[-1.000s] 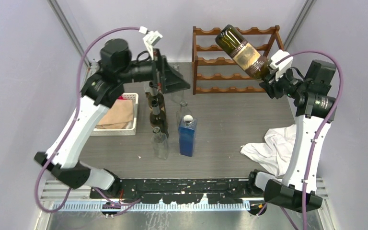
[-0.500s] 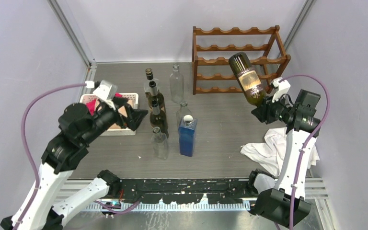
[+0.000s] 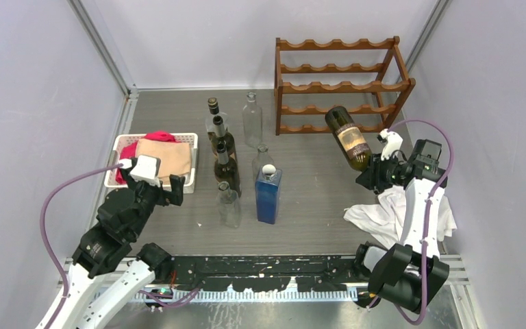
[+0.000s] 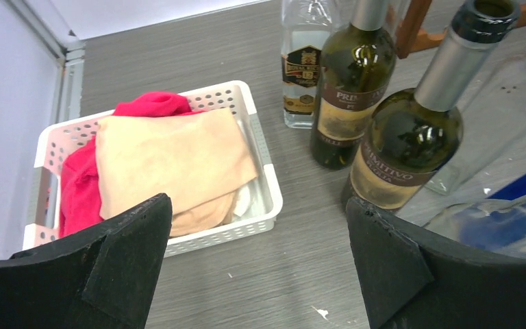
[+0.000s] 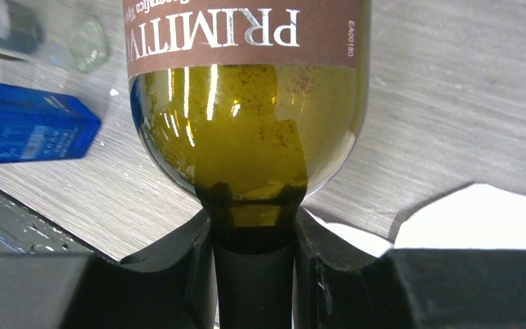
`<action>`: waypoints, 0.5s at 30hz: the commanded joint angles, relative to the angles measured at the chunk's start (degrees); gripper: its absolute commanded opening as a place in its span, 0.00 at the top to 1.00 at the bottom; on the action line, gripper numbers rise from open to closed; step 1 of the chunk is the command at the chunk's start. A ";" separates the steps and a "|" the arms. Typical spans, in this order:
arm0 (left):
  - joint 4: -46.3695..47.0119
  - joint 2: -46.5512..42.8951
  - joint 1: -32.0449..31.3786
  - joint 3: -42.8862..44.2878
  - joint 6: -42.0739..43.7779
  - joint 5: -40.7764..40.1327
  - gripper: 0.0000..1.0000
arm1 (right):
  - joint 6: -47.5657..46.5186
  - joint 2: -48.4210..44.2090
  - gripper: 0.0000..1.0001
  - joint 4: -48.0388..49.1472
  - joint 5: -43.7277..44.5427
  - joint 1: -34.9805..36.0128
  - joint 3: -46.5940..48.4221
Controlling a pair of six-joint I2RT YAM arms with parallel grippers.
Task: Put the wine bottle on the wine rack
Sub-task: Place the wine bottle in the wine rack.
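My right gripper [image 3: 370, 175] is shut on the neck of a green wine bottle [image 3: 347, 136] with a brown label. It holds the bottle base-up and tilted, in the air just in front of the reddish-brown wine rack [image 3: 342, 86] at the back right. In the right wrist view the fingers [image 5: 198, 260] clamp the dark neck below the bottle's shoulder [image 5: 246, 130]. My left gripper [image 3: 168, 188] is open and empty, well above the table near the white basket [image 3: 189, 184]; its view shows the basket and standing bottles beyond the wide jaws [image 4: 257, 274].
Several bottles stand mid-table: two dark wine bottles [image 3: 223, 154], clear glass ones [image 3: 251, 120] and a blue rectangular bottle [image 3: 268, 195]. The basket holds red and tan cloths [image 4: 164, 154]. A white cloth [image 3: 390, 216] lies at the right near my right arm.
My right gripper has lowered the bottle from the rack's top toward its lower tiers and pulled back. My left arm has swung down and back from the bottle cluster to beside the basket.
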 commanded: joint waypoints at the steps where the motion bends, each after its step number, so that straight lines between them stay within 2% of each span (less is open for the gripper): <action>1: 5.59 -2.61 0.37 -1.77 2.01 -4.43 0.03 | -4.04 0.13 0.99 3.93 -0.12 -0.54 -0.49; 6: 5.94 -3.73 0.41 -3.36 0.76 -1.90 0.04 | -8.75 2.98 0.99 1.09 1.81 -0.84 -0.80; 15: 5.95 -4.37 0.34 -3.67 0.37 0.10 0.04 | -8.22 10.45 0.99 4.45 4.99 -3.28 -0.05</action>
